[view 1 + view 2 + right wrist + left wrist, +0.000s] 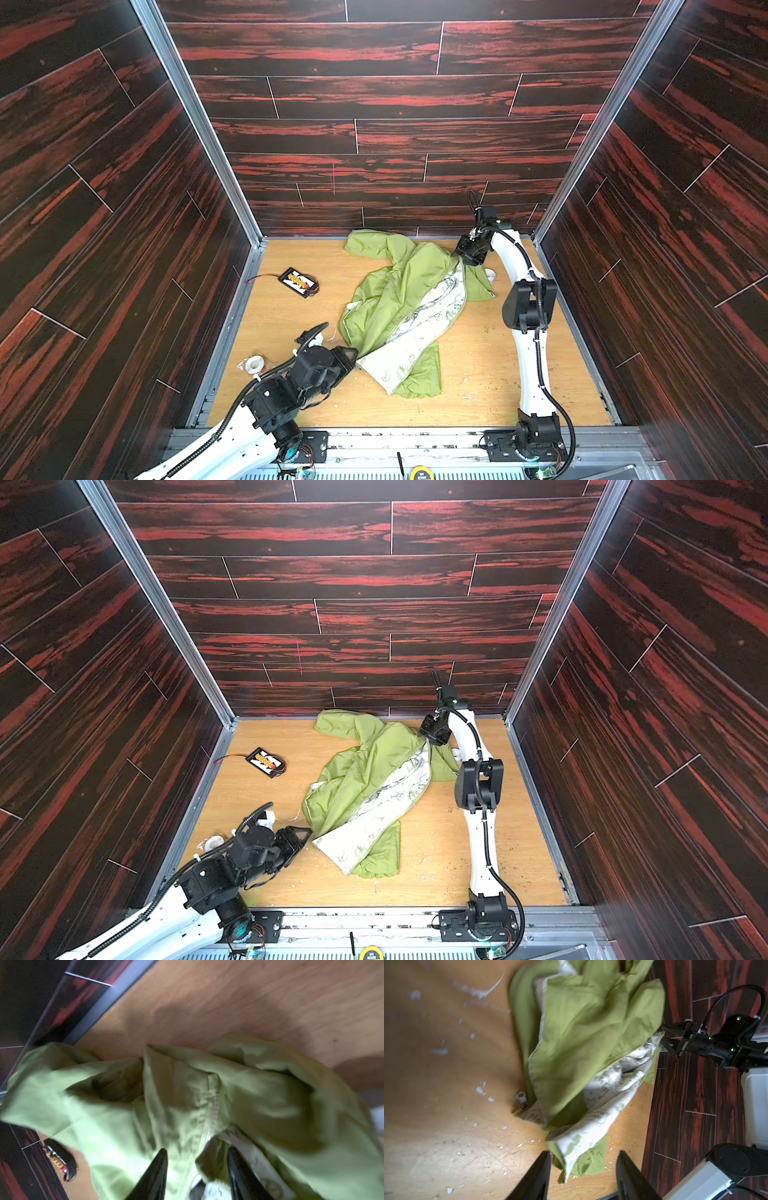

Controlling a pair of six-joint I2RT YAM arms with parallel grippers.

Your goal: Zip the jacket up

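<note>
Jaws: left parted, right parted | jacket crumpled, lining showing

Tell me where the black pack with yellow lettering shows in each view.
In a top view: black pack, left of the jacket.
In a top view: black pack, also left of the jacket.
Left wrist: not in it.
Right wrist: black pack peeking past the jacket's edge.
Shared landmark: the jacket.

Dark plank walls streaked with red close off the far, left and right sides, with grey metal posts at the far corners. The floor is pale, scuffed wood flecked with white. A metal rail runs along the near edge.
</note>
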